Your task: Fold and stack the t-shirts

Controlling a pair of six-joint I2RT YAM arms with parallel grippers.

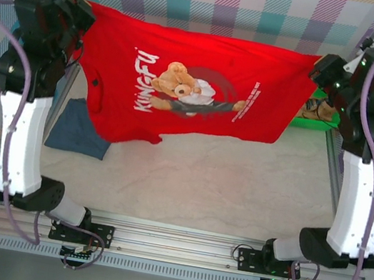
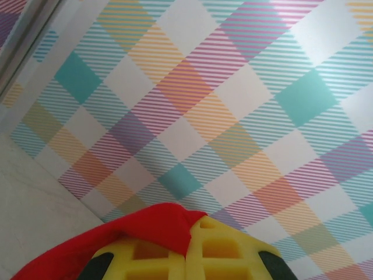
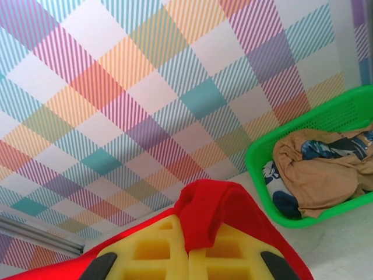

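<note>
Red shirt [image 1: 181,88] hangs spread, unfolded, w/ left tool [image 2: 187,256] & right tool [image 3: 187,256] each pinching its edge. Blue shirt [image 1: 80,128] on counter [image 1: 222,190], lower left. No stack yet.

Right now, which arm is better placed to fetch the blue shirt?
Left, probably. The blue shirt lies beside the left arm; the right gripper is across the table, by the basket. It and the left gripper are both shut on the red shirt, so left must release first.
</note>
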